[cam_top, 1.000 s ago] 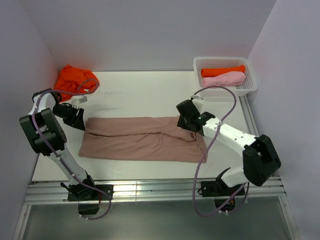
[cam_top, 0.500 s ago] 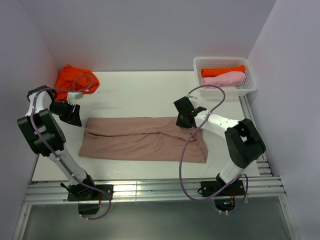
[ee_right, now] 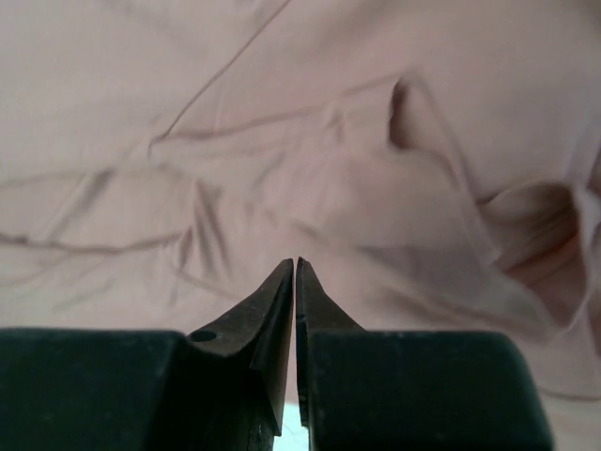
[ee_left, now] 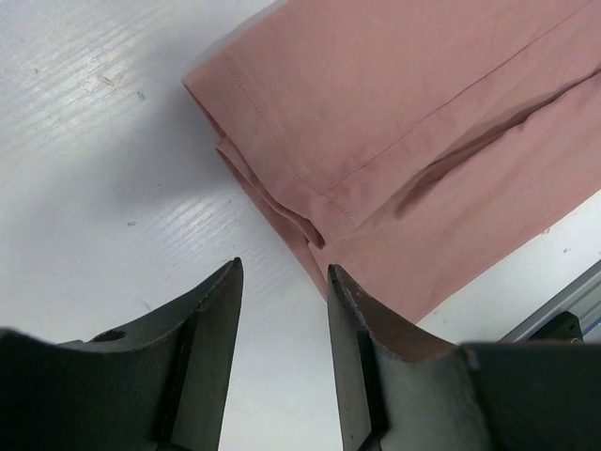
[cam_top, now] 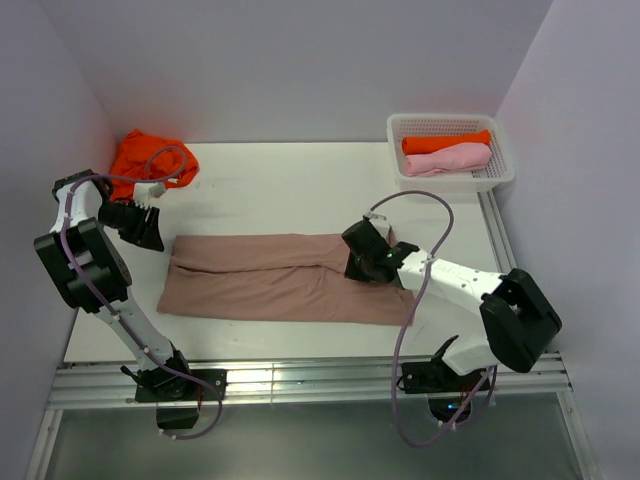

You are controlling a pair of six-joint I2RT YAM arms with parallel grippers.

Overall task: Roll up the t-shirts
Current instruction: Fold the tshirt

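Note:
A large pinkish-brown t-shirt [cam_top: 285, 280] lies folded into a long strip across the table. In the left wrist view its hemmed left end [ee_left: 394, 132] shows stacked layers. My left gripper [cam_top: 155, 238] hovers open over bare table just off that end's far corner, nothing between its fingers [ee_left: 282, 268]. My right gripper [cam_top: 353, 266] is low over the wrinkled right part of the shirt [ee_right: 310, 160]. Its jaws [ee_right: 296, 265] are shut, tips together, with no cloth seen between them. A crumpled orange t-shirt [cam_top: 150, 160] lies at the back left.
A white mesh basket [cam_top: 500, 178] stands at the back right, holding a rolled orange t-shirt [cam_top: 445, 142] and a rolled light pink one [cam_top: 448, 158]. Walls close in the left, back and right. A metal rail [cam_top: 300, 385] runs along the near edge.
My right gripper has shut and moved from the shirt's far right corner toward me and left, over the cloth. My left gripper rose slightly beside the shirt's corner.

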